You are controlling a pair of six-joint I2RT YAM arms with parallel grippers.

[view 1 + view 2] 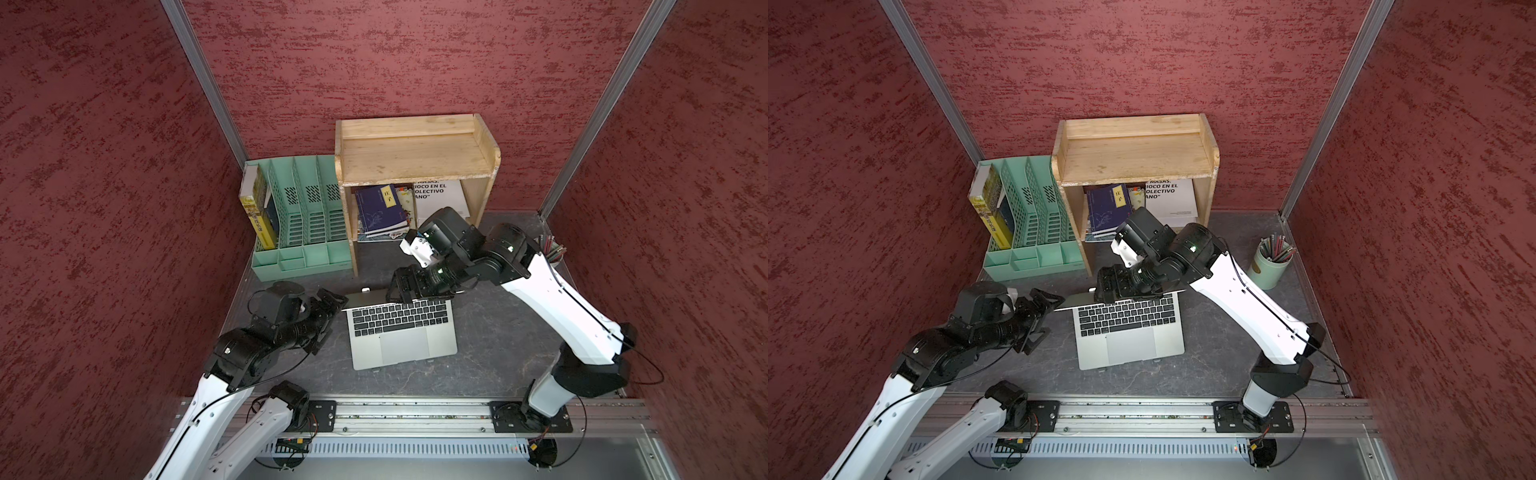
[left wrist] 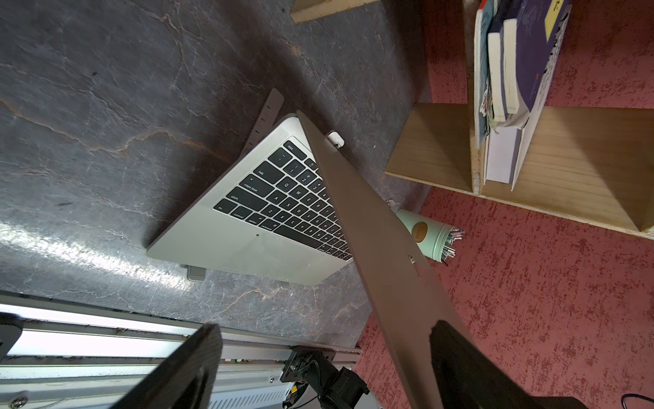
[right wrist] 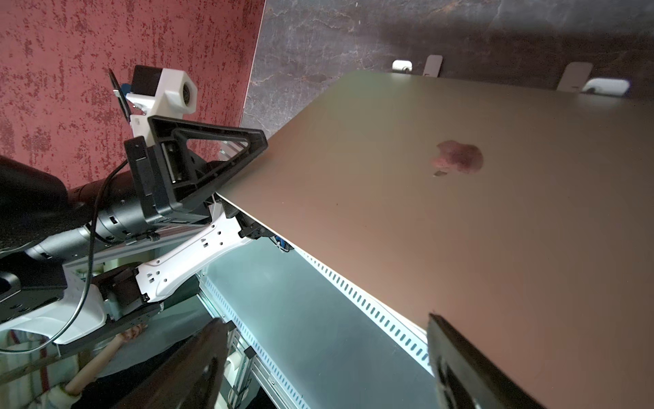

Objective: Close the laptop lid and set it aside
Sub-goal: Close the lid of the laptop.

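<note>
The silver laptop (image 1: 403, 345) (image 1: 1129, 345) lies on the dark table with its black keys showing. The laptop lid (image 1: 365, 297) (image 2: 382, 240) (image 3: 442, 212) leans forward over the keyboard, half shut, with its apple logo showing in the right wrist view. My left gripper (image 1: 330, 322) (image 2: 325, 327) is open at the lid's left top corner, with one finger (image 2: 456, 357) against the outer face and the other on the screen side. My right gripper (image 1: 401, 296) (image 3: 325, 322) is open astride the lid's top edge, one finger (image 3: 456, 357) on the outer face.
A silver stand (image 2: 270, 109) sits under the laptop. A green file organiser (image 1: 303, 232) and a wooden shelf (image 1: 415, 153) with books stand behind it. A pencil cup (image 1: 1268, 266) is at the back right. A metal rail (image 1: 415, 411) runs along the front.
</note>
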